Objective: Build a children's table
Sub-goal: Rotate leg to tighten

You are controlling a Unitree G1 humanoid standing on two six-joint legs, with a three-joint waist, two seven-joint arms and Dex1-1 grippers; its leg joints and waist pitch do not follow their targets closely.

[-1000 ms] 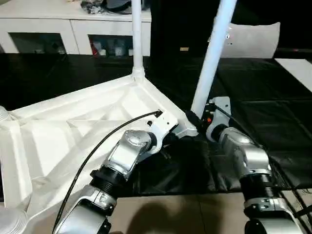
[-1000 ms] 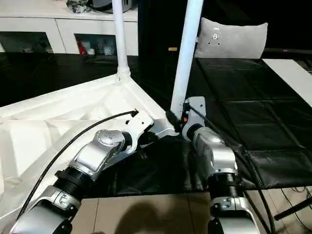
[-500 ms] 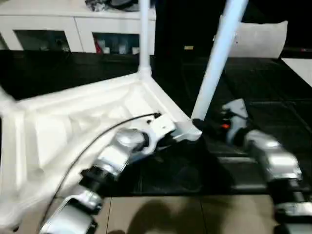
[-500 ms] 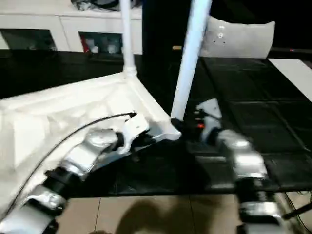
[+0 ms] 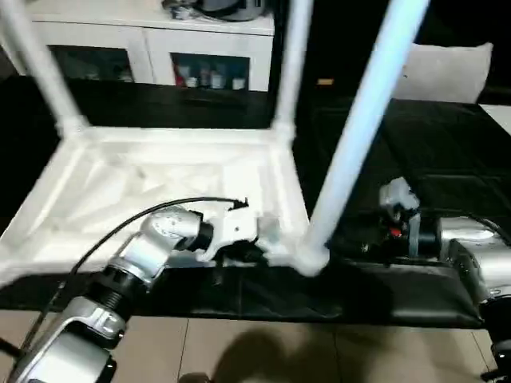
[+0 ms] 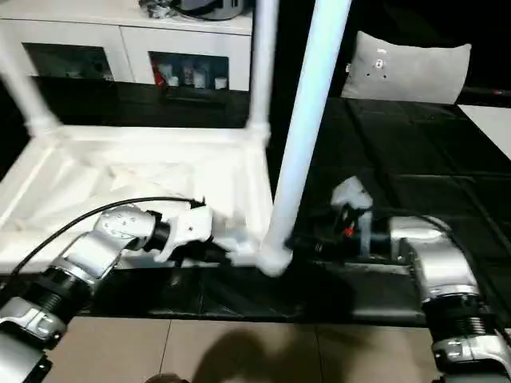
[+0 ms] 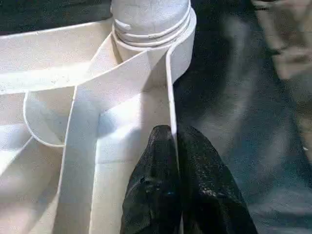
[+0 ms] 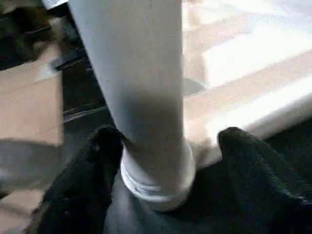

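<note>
Children's table (image 5: 160,179) is lying upside down on the black mat (image 5: 447,152), legs rising. Left gripper (image 7: 173,141) is pinching the near-right rim. Right gripper (image 8: 161,146) is straddling the near leg (image 5: 359,128), fingers spread.

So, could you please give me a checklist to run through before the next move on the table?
1. Left gripper jaws shut on tabletop rim: ok.
2. Right gripper jaws open astride near leg: ok.
3. Near leg fully seated in corner socket: cannot tell.
4. Two far legs standing upright: ok.
5. Fourth leg fitted: cannot tell.
</note>
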